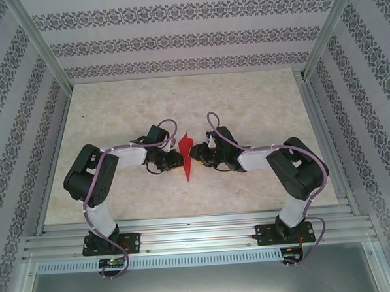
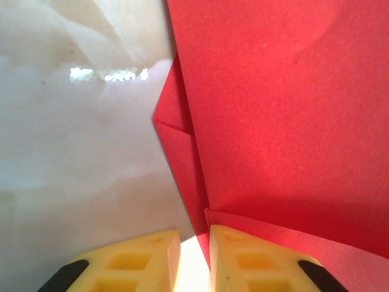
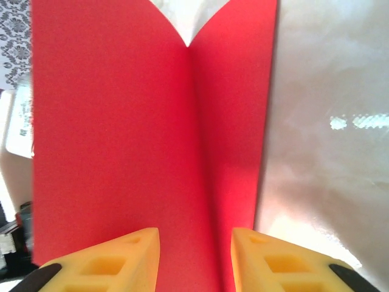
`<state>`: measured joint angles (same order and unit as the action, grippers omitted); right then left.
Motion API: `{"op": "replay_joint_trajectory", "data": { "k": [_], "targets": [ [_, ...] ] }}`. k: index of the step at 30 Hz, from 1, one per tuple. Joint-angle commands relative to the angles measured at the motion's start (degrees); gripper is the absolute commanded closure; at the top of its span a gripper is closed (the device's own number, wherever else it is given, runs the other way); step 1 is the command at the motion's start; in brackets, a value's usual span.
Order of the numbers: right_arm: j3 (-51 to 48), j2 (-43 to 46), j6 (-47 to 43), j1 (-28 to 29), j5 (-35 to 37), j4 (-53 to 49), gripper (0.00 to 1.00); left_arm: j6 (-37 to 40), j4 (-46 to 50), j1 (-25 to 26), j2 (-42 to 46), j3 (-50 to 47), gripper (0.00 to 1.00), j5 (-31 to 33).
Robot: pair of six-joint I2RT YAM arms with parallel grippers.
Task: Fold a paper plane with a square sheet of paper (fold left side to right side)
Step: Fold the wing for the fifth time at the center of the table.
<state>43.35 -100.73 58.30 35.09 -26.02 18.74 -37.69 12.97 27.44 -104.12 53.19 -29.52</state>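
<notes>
From above, the thin bright red sheet of paper, folded into a narrow pointed shape, is sitting between the two sets of fingers on the pale marbled table. The left gripper is on one side of it and the right gripper on the other, both right beside the sheet. In the left wrist view, the left gripper's yellow fingers are standing close together with only a bright narrow slit between them. The layered red paper is spreading ahead of the fingers and to their right, and its creased edge is running down into the slit against the inner face of the right-hand finger. In the right wrist view, the right gripper's yellow fingers are standing clearly apart, holding nothing. The red sheet is stretching ahead of the fingers and across the gap, and its long crease is running down between the fingertips, nearer the right-hand one.
</notes>
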Motion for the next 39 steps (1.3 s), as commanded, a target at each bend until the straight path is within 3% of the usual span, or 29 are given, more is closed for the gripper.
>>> {"op": "replay_joint_trajectory", "data": {
  "k": [1, 11, 23, 27, 33, 39],
  "targets": [
    [-1.06, 2.09, -1.78, -0.30, 0.53, 0.05, 0.63, 1.93, -4.80, 2.53, -6.11, -0.10, 0.76, 5.36],
    [-0.20, 0.28, -2.46, -0.39, 1.50, -1.43, 0.64, 3.58, -1.86, 1.67, 0.97, -1.22, 0.70, 5.46],
    [0.59, -1.14, -2.89, -0.49, 1.50, -1.52, 0.64, 6.05, 6.41, -0.61, 10.67, 0.08, 0.47, 7.66],
    [0.85, -1.13, -3.12, -0.47, 1.49, -1.86, 0.64, 4.76, 5.53, -0.66, 13.37, 0.62, 0.42, 5.63],
    [1.03, -1.31, -3.36, -0.46, 1.65, -2.11, 0.64, 2.67, 3.09, -0.08, 11.52, 5.19, 0.38, 0.88],
    [1.20, -1.34, -3.61, -0.36, 1.76, -2.46, 0.64, 2.05, 4.26, 0.93, 6.41, 9.16, 0.38, 1.15]
  ]
}}
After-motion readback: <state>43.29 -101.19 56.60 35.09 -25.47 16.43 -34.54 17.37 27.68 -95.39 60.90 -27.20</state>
